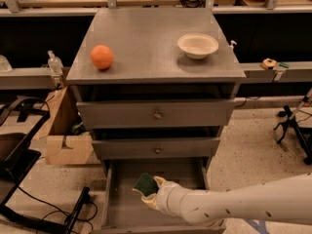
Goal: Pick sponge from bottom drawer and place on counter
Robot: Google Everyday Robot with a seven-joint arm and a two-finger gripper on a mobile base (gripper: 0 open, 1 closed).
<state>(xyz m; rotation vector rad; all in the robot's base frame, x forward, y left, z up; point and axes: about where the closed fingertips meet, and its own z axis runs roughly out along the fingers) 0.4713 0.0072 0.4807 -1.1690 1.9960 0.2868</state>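
The sponge (pixel 145 184), dark green on top with a yellow edge, sits at the tip of my gripper (pixel 148 191) over the open bottom drawer (pixel 122 208). My white arm reaches in from the lower right and the gripper is shut on the sponge, holding it slightly above the drawer floor. The counter (pixel 146 38), the grey cabinet top, lies above with an orange (pixel 102 57) at its left and a white bowl (pixel 198 45) at its right.
Two shallower drawers with round knobs (pixel 157 115) are closed above the open one. A cardboard box (pixel 66 135) stands left of the cabinet, cables and a black frame lie lower left. Wooden benches run behind.
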